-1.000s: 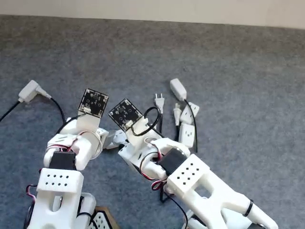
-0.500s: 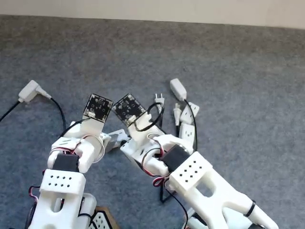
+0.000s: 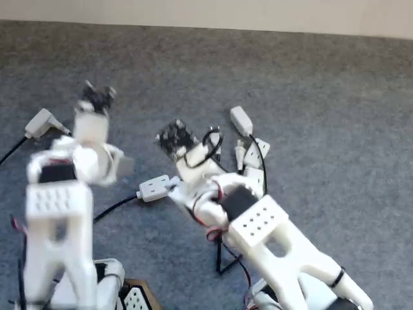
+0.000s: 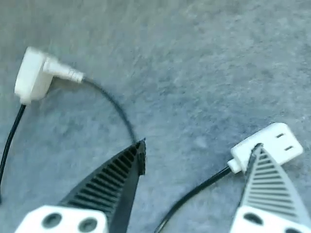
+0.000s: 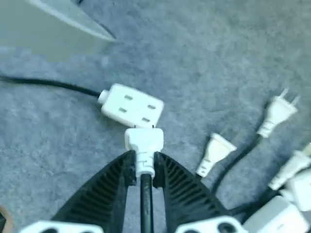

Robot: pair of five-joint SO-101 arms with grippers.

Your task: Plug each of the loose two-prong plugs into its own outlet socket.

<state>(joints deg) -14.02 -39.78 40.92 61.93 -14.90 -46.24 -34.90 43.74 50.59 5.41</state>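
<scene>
One white two-prong plug [image 5: 144, 143] is clamped by the right gripper [image 5: 143, 165] and held above the white outlet block [image 5: 131, 107], not yet plugged in. At least two loose plugs [image 5: 214, 154] are left lying at the block's 2 o'clock in the high view. The left gripper [image 4: 199, 155] is held wide apart and empty at the block's 11 o'clock, and bare carpet [image 3: 322, 77] is offered toward 6 o'clock.

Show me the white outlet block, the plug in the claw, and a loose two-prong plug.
outlet block [image 5: 132, 107]: right wrist view, on its slotted top face.
held plug [image 5: 144, 141]: right wrist view, on its white body.
loose two-prong plug [image 5: 276, 112]: right wrist view, on its body behind the prongs.
</scene>
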